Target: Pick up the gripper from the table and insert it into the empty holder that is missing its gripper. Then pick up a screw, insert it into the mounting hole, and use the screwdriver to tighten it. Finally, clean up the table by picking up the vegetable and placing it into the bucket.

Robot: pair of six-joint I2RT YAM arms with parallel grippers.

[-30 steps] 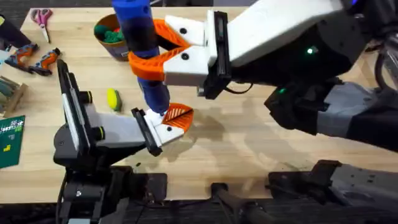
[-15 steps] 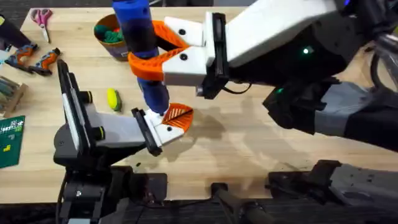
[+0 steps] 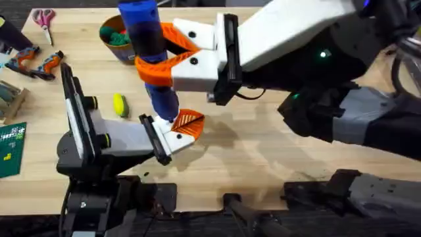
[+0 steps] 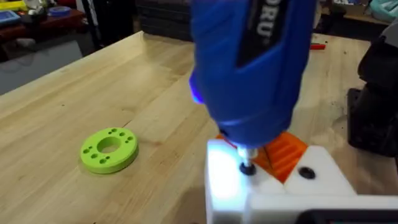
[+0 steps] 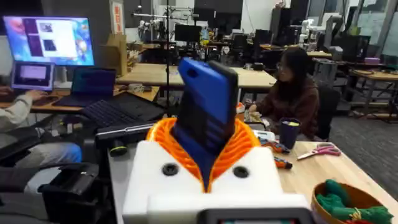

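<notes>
Nothing has moved since a second ago: my right gripper clamps the upright screwdriver, its bit on a screw in the holder on my left gripper. Vegetable lies left.

The screwdriver stands upright on the holder, with the vegetable to its left.

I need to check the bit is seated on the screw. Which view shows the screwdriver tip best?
The left wrist view: the screwdriver bit meets a dark screw in the white holder. Overhead shows the right claw clamping its body, tip hidden. The right wrist view shows its upper body.
</notes>
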